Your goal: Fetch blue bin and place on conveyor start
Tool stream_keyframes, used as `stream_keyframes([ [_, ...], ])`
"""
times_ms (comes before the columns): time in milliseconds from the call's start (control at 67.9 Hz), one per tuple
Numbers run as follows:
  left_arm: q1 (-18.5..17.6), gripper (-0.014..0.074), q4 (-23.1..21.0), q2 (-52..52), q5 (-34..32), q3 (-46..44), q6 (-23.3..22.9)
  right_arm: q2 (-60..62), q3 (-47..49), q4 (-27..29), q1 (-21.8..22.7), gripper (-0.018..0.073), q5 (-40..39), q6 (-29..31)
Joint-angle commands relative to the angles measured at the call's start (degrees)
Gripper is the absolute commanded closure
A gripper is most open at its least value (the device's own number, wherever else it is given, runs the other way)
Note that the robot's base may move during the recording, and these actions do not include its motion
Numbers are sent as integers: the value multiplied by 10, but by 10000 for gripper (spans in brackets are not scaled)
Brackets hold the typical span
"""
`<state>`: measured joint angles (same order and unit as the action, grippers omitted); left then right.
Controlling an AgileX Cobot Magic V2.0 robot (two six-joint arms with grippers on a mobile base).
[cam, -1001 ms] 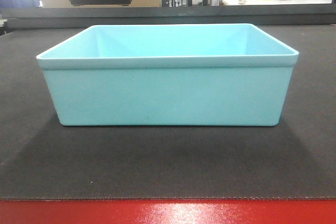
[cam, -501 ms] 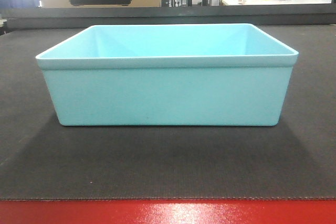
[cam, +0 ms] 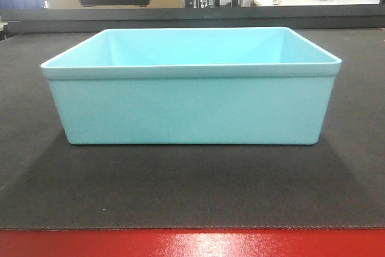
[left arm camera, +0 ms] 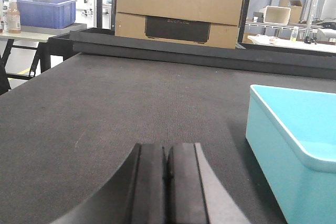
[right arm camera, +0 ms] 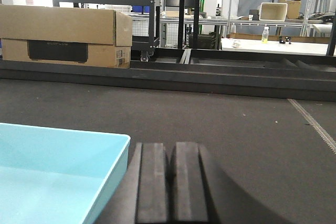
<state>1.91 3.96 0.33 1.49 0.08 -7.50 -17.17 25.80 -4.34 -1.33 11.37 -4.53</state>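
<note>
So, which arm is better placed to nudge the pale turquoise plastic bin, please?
Probably right: the right pincer, shut, sits nearly against the pale turquoise plastic bin; the left pincer, also shut, shows more dark belt between.

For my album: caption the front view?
Empty blue bin resting on the dark conveyor start behind its red edge.

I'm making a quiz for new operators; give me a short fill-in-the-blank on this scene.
1. The blue bin rests on the dark belt of the conveyor start and holds ____.
2. The belt's front edge is coloured ____.
3. The left gripper and the right gripper both have their jaws ____.

Missing words: nothing; red; shut
</note>
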Motion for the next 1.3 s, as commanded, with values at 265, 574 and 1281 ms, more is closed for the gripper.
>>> stream_keyframes([
  [265,2,707,-4,-3,-11,-1,2,67,-76,78,72,721,-25,66],
  [574,2,707,-4,-3,-11,-1,2,172,-248,78,74,721,-79,66],
  [1281,2,707,-4,-3,-11,-1,2,172,-258,79,74,721,-89,66],
])
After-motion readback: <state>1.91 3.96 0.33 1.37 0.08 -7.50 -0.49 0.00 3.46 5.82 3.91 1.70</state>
